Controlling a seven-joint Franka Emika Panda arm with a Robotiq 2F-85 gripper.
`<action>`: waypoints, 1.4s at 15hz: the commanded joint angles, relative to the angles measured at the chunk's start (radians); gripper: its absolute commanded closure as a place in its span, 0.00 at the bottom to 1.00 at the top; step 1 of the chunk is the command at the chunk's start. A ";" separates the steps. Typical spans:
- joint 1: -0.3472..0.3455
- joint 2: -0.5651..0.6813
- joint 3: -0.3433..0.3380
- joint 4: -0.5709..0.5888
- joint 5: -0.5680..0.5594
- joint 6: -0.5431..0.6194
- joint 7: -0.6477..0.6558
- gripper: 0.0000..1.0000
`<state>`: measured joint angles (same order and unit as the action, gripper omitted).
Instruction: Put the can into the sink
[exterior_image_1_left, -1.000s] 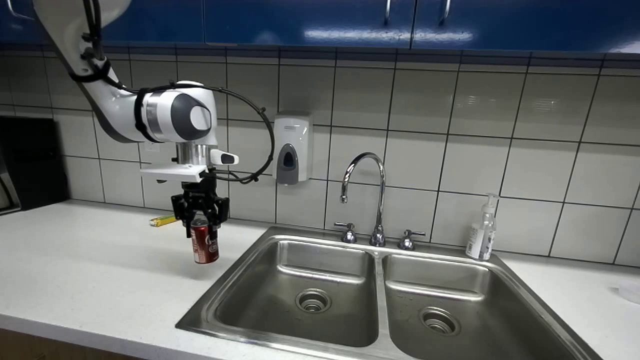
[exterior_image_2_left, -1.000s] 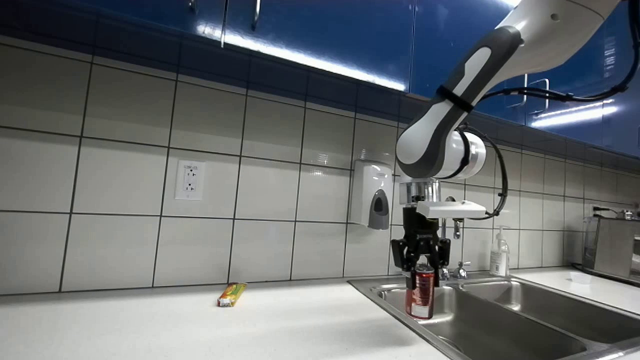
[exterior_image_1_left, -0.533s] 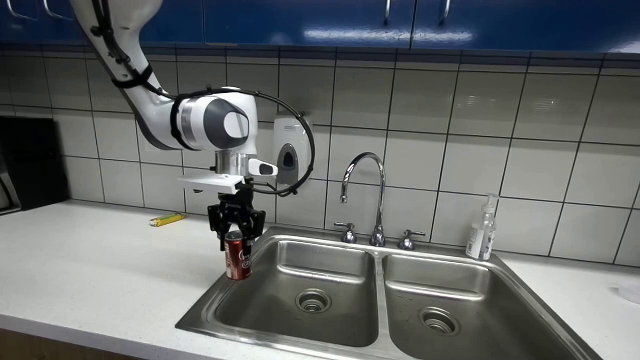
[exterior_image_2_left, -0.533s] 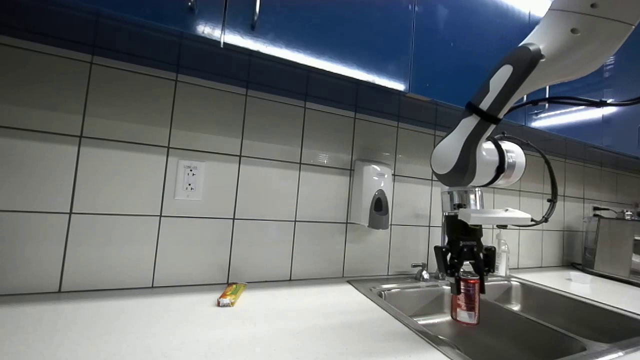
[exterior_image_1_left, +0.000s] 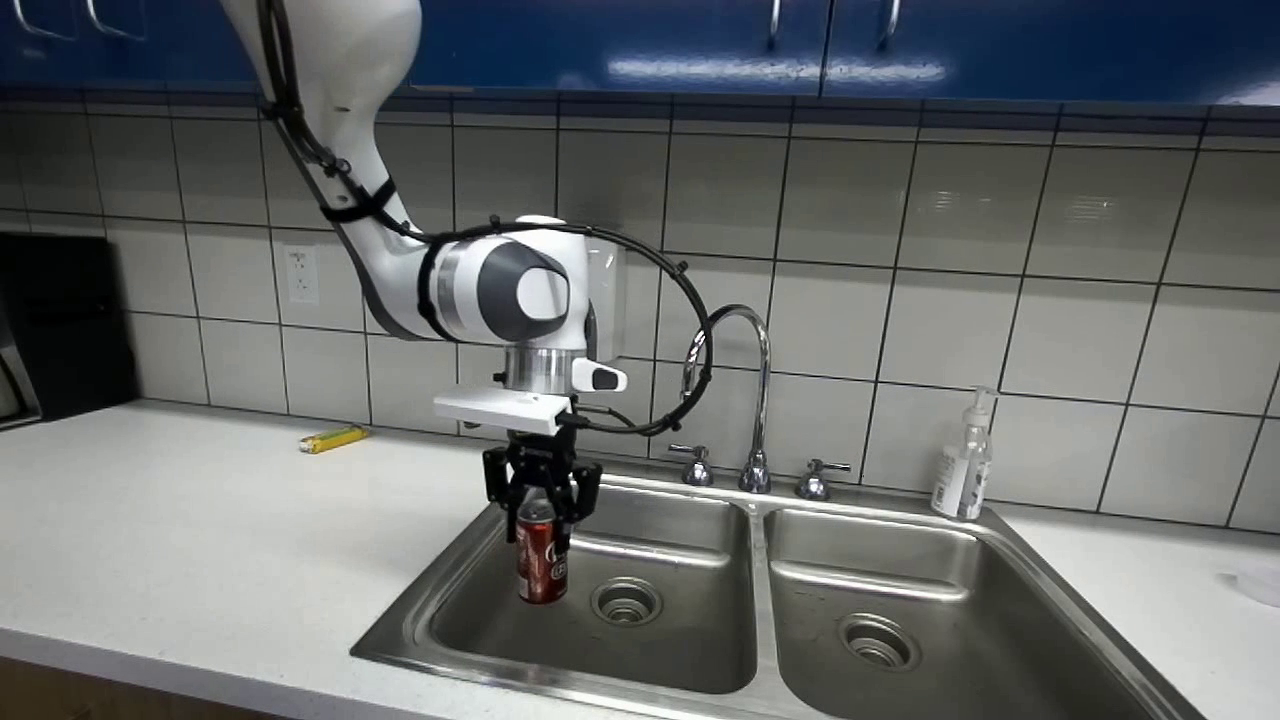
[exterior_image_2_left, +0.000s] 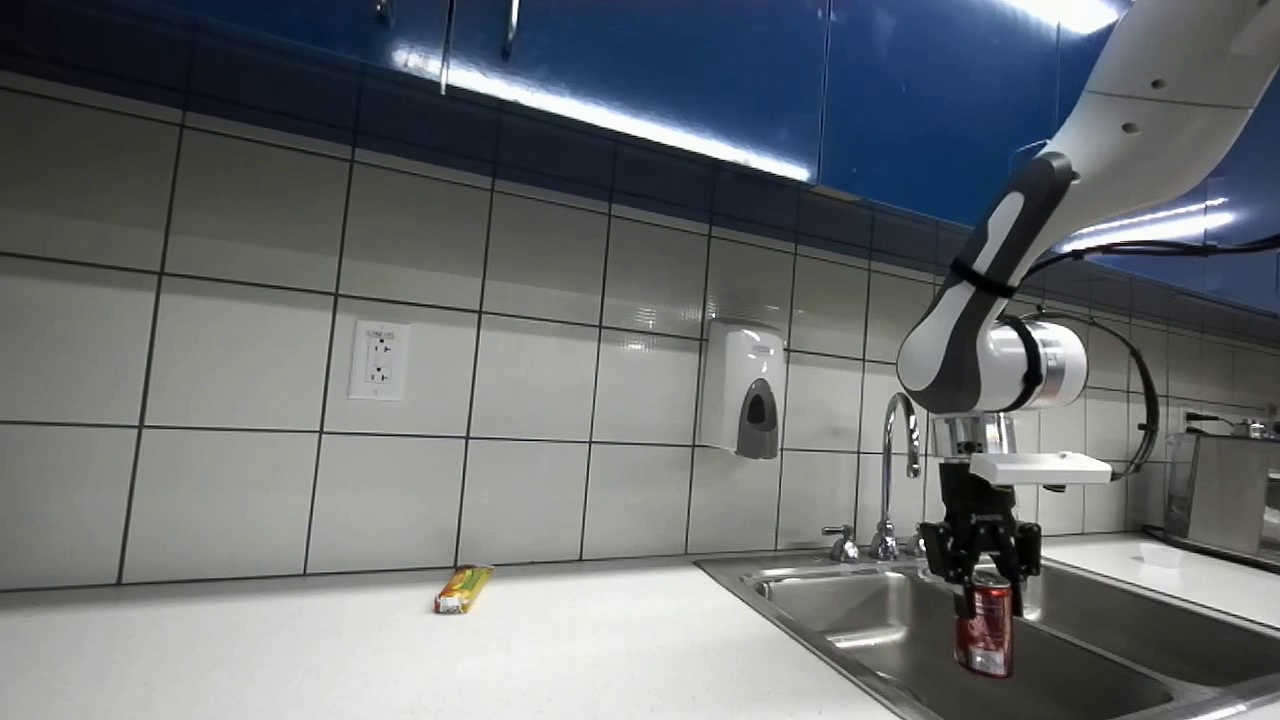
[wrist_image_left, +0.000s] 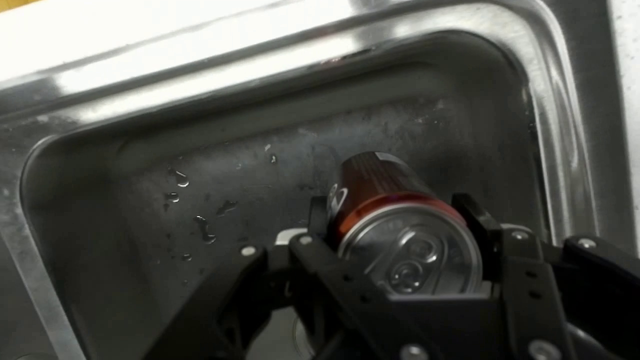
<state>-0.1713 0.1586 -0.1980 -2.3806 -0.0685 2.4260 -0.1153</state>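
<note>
Black jointed pincer (exterior_image_1_left: 538, 537): part-way closed, gripping the small red metal can (exterior_image_1_left: 543, 575).
Can: pokes out straight below the pincer, nearly upright.
Silvery steel double sink (exterior_image_1_left: 766, 610): its left bowl (exterior_image_1_left: 680, 590), in both exterior views, lies under the can, past the edge of the flat white tabletop (exterior_image_1_left: 200, 520).
White-and-grey arm (exterior_image_1_left: 395, 285): bent, pointing down.

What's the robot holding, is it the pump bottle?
No, the gripper is holding the red drink can, while the pump bottle stands apart at the back of the sink.
</note>
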 joint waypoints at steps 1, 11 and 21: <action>-0.042 0.138 0.012 0.114 0.041 0.019 -0.095 0.62; -0.134 0.468 0.077 0.372 0.102 0.020 -0.198 0.62; -0.143 0.508 0.128 0.436 0.102 0.022 -0.198 0.62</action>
<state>-0.2911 0.6697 -0.0982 -1.9651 0.0180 2.4638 -0.2841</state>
